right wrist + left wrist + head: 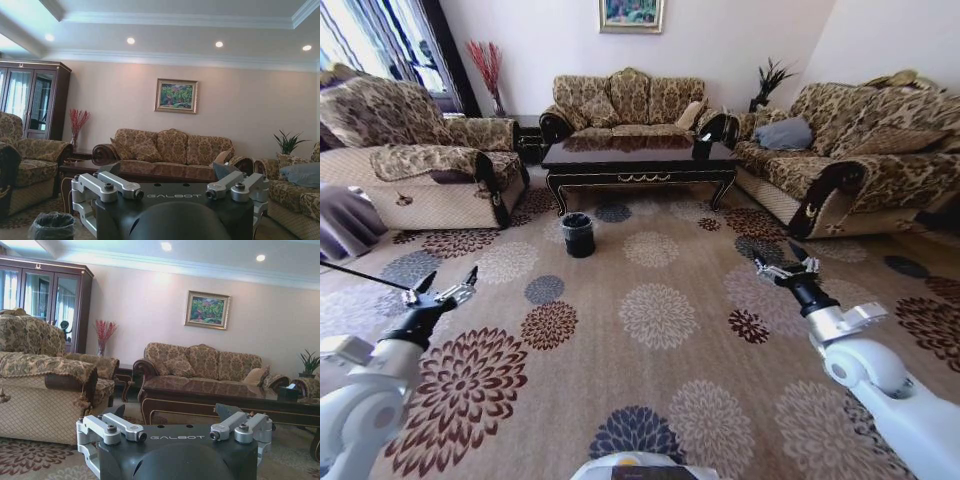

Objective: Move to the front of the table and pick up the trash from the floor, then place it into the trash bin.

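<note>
The left gripper (444, 289) hovers high over the floral carpet (660, 330), fingers spread wide and empty; the right gripper (790, 265) does likewise. Each wrist housing reads "GALBOT". Ahead, the round black trash bin (578, 234), lined with crinkly plastic, stands on the carpet before the glossy dark table (638, 165).

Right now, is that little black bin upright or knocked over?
Upright: the trash bin stands on the carpet before the table, open mouth up.
</note>
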Controlling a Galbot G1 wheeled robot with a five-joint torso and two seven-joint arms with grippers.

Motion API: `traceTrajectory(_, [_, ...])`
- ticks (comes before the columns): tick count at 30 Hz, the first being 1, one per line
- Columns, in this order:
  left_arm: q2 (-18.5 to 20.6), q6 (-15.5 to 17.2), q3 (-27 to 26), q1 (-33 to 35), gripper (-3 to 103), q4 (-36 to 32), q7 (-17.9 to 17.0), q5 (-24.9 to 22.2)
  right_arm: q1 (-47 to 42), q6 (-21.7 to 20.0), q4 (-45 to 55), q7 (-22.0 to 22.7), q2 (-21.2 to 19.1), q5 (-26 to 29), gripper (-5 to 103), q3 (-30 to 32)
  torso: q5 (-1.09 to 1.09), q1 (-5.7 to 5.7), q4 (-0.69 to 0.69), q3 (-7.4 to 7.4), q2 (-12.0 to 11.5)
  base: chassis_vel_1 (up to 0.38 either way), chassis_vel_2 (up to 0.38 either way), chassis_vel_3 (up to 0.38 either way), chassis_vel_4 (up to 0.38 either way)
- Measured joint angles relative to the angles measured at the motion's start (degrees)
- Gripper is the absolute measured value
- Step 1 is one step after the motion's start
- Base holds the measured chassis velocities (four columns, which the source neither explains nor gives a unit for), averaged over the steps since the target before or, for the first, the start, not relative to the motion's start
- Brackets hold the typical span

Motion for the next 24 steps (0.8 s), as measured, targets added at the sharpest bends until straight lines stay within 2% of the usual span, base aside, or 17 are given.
traceTrajectory(13, [-0.28,-0.36,-0.85,-0.36,100,3.83,-0.74,0.99,0.01,0.09,-0.30,-0.01,0.36,1.04,100,1.62,-0.01,1.13,0.00,2.15,3.28,0.000,0.000,0.000,0.000])
traceTrajectory(24, [0.13,-0.27,-1.88,-0.03,100,3.13,-0.66,0.52,-0.59,-1.35,-0.79,0.28,-0.52,1.76,100,2.87,0.00,2.05,0.00,3.48,5.54,0.000,0.000,0.000,0.000])
